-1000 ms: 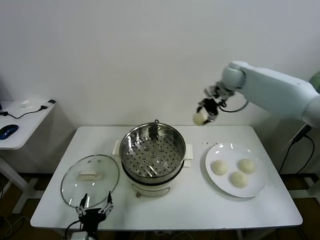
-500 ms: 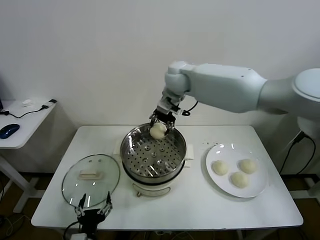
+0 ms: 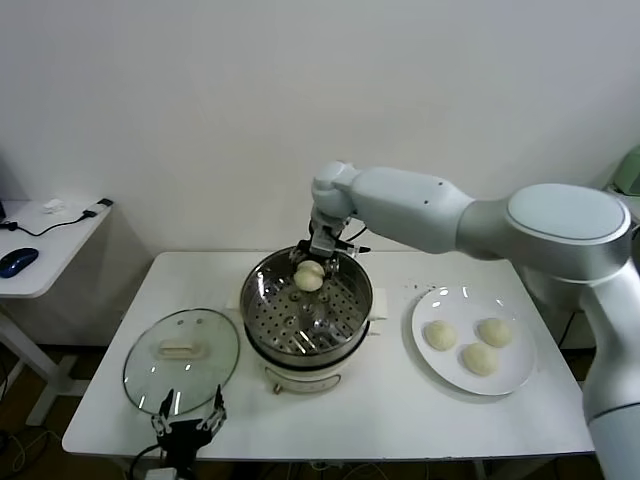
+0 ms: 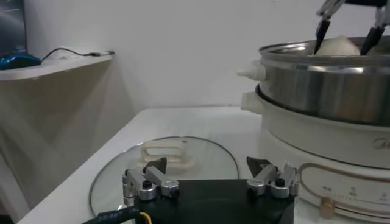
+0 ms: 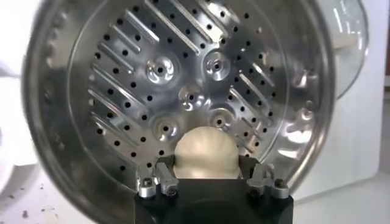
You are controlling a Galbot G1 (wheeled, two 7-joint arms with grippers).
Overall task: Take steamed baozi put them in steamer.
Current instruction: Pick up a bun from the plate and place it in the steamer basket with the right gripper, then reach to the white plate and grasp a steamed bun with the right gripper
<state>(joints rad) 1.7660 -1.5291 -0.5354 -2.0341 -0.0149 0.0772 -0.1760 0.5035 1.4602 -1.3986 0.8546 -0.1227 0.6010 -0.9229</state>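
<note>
My right gripper [image 3: 311, 272] is shut on a cream-white baozi [image 3: 309, 277] and holds it inside the far side of the steel steamer [image 3: 345, 330], just above the perforated tray [image 5: 183, 79]. In the right wrist view the baozi [image 5: 205, 154] sits between the fingers. Three more baozi [image 3: 479, 346] lie on the white plate [image 3: 515, 380] at the right. My left gripper [image 3: 188, 428] is open and empty at the table's front left edge, near the glass lid [image 3: 180, 352]. It also shows in the left wrist view [image 4: 207, 176].
The steamer stands on its white base [image 4: 317, 146] mid-table. A side table [image 3: 40, 240] with a mouse and cable stands at the far left. The wall is close behind the table.
My right gripper carried the baozi from the air above the plate leftward over the steamer, then lowered it inside the pot. The left arm has not moved.
</note>
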